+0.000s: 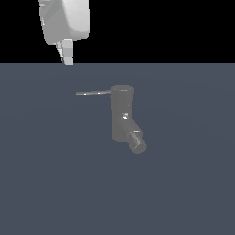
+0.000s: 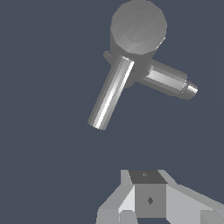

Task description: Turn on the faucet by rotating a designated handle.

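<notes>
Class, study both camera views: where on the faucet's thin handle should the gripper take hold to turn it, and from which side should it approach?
Probably near the free tip of the handle, coming down from above. The rod sticks out sideways from the top of the faucet, so its far end gives most leverage and stands clear of the body and spout. The gripper hangs above, apart from it; its jaw state is unclear.

Faucet (image 1: 123,117): no readable text or brand
Handle (image 1: 93,92): no markings
Elsewhere: no labels, numbers, signs

Flat slate-blue floor (image 1: 50,183) — dark grey faucet (image 1: 121,119) stands on it, handle (image 1: 93,93) sticking sideways.
</notes>
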Robot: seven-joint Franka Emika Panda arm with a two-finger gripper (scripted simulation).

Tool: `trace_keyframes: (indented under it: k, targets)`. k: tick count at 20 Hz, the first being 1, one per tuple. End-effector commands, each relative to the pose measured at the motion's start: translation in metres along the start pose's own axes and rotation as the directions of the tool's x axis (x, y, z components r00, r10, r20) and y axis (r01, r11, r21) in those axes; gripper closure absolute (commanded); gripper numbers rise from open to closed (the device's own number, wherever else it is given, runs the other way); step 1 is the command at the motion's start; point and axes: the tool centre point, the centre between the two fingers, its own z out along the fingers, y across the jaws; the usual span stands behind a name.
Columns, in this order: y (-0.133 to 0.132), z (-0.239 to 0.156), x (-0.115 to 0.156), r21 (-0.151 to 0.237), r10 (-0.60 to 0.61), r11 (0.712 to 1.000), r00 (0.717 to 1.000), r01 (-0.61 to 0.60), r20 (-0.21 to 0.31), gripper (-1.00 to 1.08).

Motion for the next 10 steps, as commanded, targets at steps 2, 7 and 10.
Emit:
trace_keyframes:
  k: [2,7,10]
  targets:
    - [-0.015,0.015,0.007,0.0,0.064,0.998,0.998,-0.064,0.002,1.08]
    - [-0.033,0.036,0.018,-0.003,0.151,0.989,0.989,-0.151,0.005,1.08]
    - [-0.044,0.049,0.026,-0.005,0.203,0.979,0.979,-0.203,0.006,1.08]
